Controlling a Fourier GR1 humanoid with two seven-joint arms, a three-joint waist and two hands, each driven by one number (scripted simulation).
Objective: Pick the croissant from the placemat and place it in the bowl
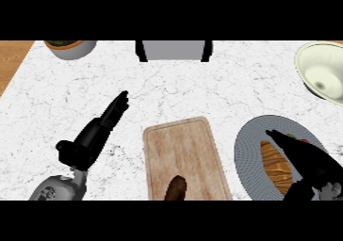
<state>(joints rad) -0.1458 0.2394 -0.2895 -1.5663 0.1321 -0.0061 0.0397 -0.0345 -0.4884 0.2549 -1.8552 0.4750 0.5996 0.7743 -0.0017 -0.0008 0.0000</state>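
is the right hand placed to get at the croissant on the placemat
Probably yes: the right hand hangs just to the right of the croissant on the placemat, fingers straight, with nothing between them.

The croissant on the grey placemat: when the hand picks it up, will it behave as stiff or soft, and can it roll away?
The croissant looks layered and flaky, so it probably crushes easily and feels light. Its long shape lies flat on the placemat, so rolling seems unlikely. The right hand is beside it, fingers straight, so nearly all of it stays in view.
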